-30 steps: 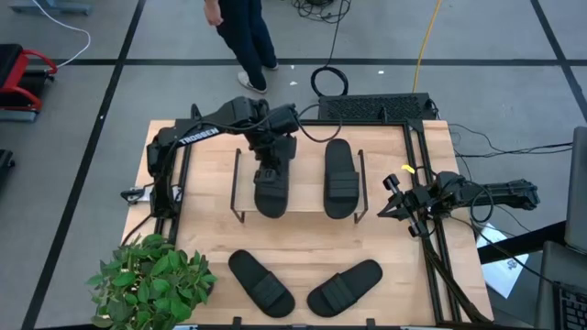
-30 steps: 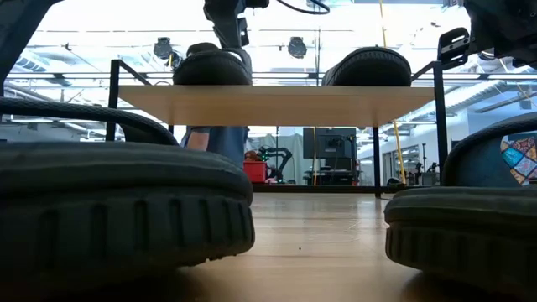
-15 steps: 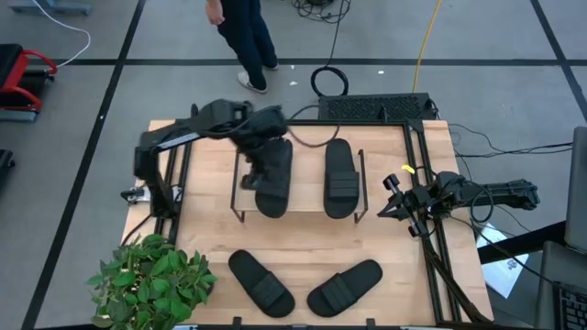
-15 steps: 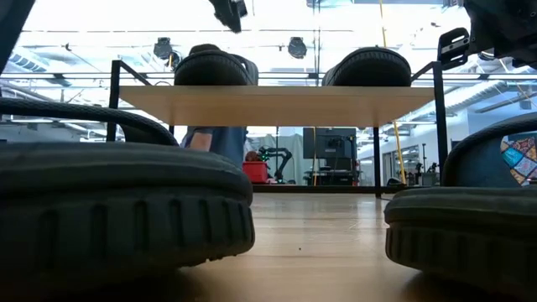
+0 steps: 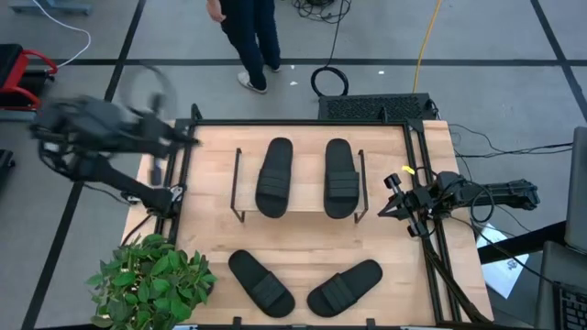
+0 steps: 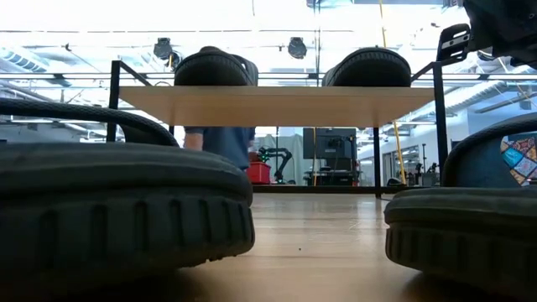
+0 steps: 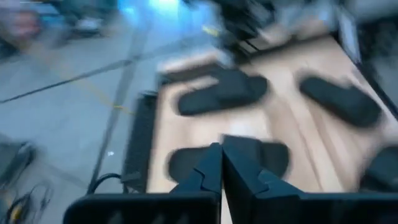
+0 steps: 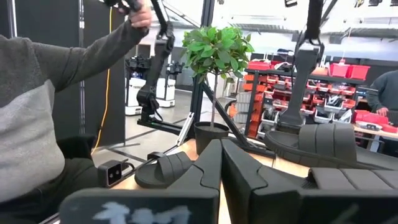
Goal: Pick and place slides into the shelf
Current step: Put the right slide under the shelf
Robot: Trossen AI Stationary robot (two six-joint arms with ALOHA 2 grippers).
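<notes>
Slides (image 5: 274,177) | two on shelf (image 5: 301,213) | lettering unreadable | left pincer (image 7: 221,163) pinched empty | right pincer (image 8: 221,163) same

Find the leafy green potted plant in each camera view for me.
High view: the green potted plant is bottom-left, at the table's corner.
Low view: not in it.
Left wrist view: not seen; too blurred to be sure.
Right wrist view: top centre, at the table's far corner.
Shared landmark: the light wooden tabletop.

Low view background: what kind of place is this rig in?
Likely a robotics lab or workshop: other robot arms on stands behind the shelf, ceiling lights, and red parts bins in the right wrist view.
</notes>
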